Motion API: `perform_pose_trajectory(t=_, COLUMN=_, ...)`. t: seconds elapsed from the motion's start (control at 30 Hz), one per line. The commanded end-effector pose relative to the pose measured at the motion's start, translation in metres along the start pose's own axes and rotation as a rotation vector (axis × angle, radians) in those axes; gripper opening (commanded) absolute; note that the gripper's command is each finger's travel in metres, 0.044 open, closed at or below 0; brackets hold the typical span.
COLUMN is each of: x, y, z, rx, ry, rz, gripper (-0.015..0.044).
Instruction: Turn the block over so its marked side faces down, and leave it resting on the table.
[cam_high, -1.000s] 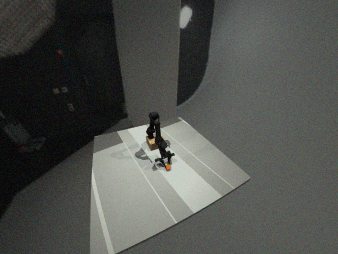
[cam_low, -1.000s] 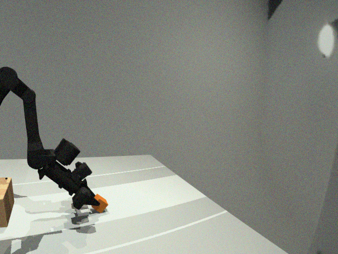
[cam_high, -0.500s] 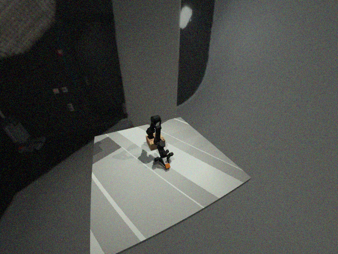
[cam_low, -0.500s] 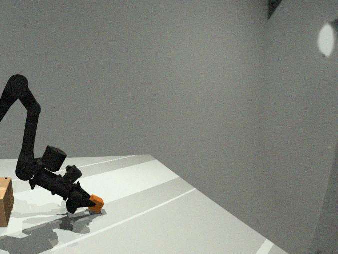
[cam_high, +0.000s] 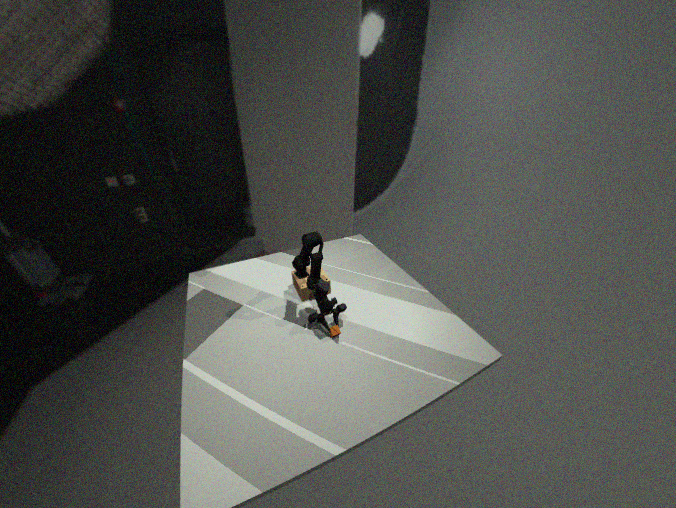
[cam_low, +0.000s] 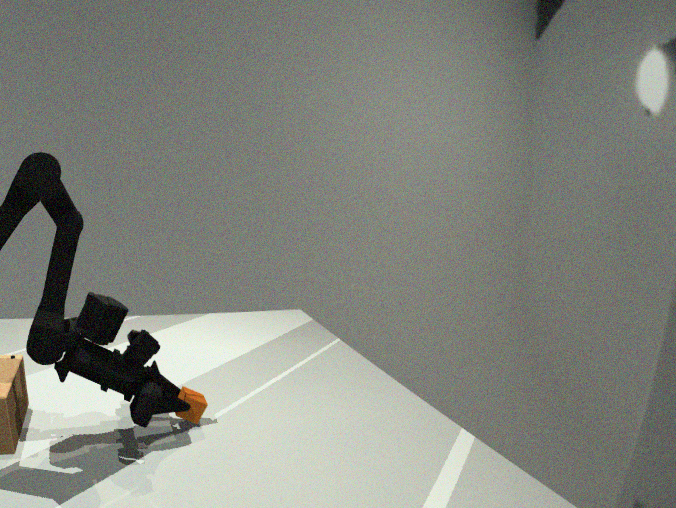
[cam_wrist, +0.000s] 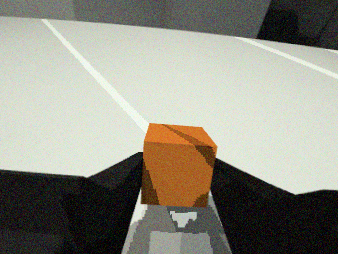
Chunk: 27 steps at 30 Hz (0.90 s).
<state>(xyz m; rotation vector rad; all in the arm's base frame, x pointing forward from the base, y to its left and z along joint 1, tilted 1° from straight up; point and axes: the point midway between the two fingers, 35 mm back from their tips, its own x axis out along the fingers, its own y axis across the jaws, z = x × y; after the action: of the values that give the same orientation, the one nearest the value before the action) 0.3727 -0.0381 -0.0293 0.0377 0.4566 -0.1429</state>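
On the table (cam_low: 338, 415): striped surface, arm reaching low across it.
Gripper (cam_low: 180, 405): clenched on the block, tilted nearly flat.
Block (cam_low: 192, 404): orange, held just above the table; releasing it tilted could let it tumble, marked side up.

A bare test room: striped table (cam_low: 327, 415), plain grey walls (cam_low: 327, 163).

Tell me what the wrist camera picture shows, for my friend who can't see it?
An orange block with darker brown patches sits clamped in the black claw, filling the middle. Beyond it stretches a pale table crossed by thin white lines.
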Motion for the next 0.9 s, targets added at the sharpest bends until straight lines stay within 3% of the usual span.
perform_pose_trajectory(t=0.0, x=-0.0008, y=-0.0010, z=-0.0027, rx=-0.003, ry=0.005, rz=-0.006, gripper=0.0000)
perform_pose_trajectory(t=0.57, x=-0.0008, y=-0.0010, z=-0.0027, rx=-0.003, ry=0.005, rz=-0.006, gripper=0.0440)
perform_pose_trajectory(t=0.87, x=-0.0008, y=-0.0010, z=-0.0027, rx=-0.003, ry=0.005, rz=-0.006, gripper=0.0440)
